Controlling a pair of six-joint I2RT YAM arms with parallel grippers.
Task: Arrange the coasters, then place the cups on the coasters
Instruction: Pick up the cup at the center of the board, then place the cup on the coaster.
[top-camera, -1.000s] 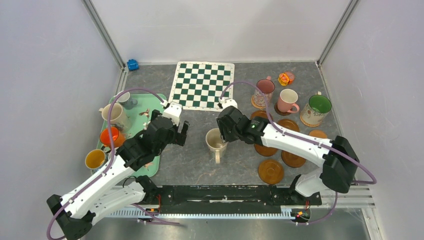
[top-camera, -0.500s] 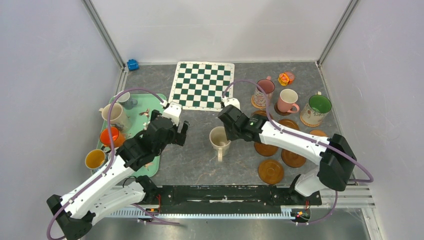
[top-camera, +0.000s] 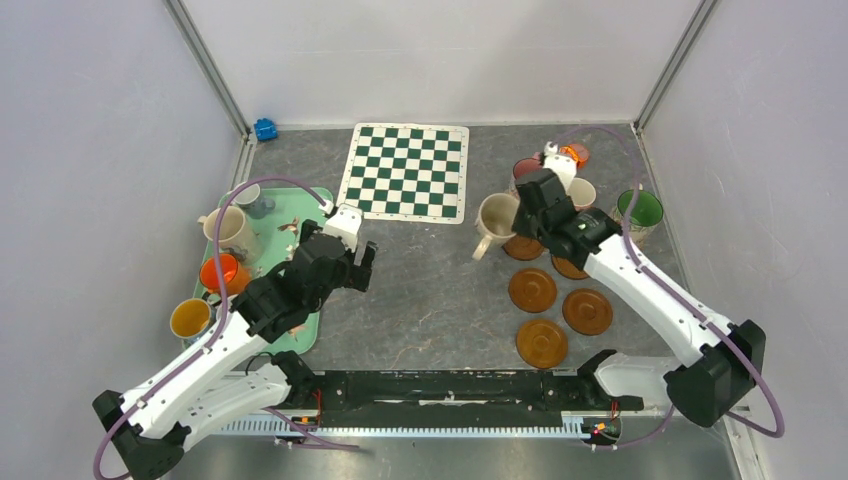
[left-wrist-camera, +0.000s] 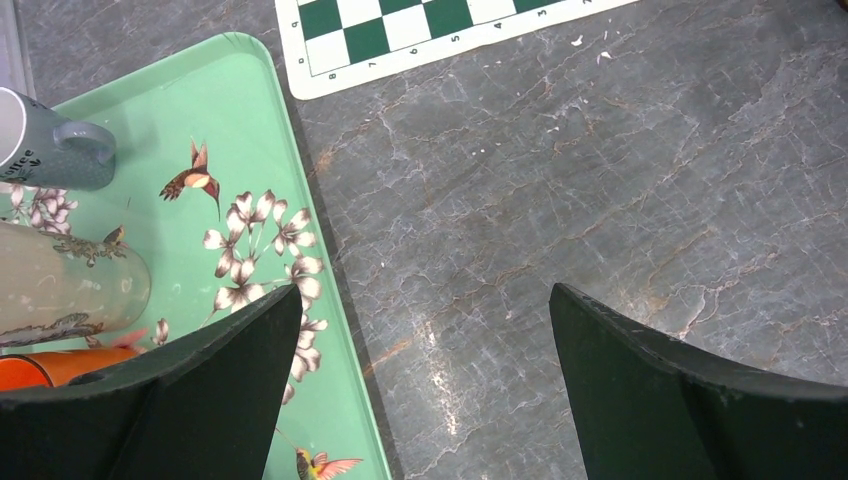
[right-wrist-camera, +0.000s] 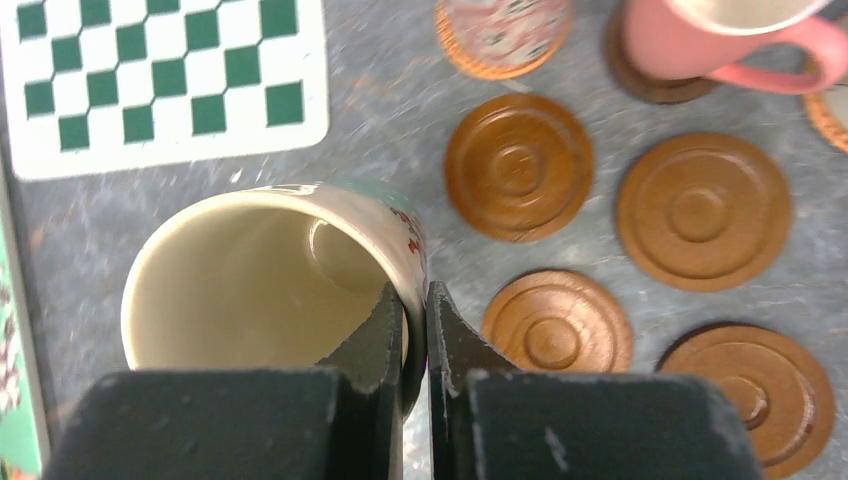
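Beside bare coasters (right-wrist-camera: 518, 165), right fingers (right-wrist-camera: 385, 338) pinch cup (right-wrist-camera: 240, 285) rim.

this looks like a robot lab. two white robot arms (top-camera: 200, 365) are bolted to a black rail (top-camera: 450, 385) at the edge of a grey table (top-camera: 420, 300), with purple cables (top-camera: 270, 181), plain white walls (top-camera: 440, 60) and metal posts (top-camera: 206, 62) all around.

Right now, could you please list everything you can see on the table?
chequered mat: one, green-white, back centre.
tray: one, mint green, left.
left cups: four, cream, orange, yellow, grey, on or beside tray.
right cups: three, patterned, pink, green-lined, back right.
held cup: one, cream, beside mat's right corner.
coasters: at least five free, brown, right.
toy: one, orange, back right.
blue object: one, back-left corner.
left gripper: open, by tray edge.
right gripper: shut on held cup's rim.
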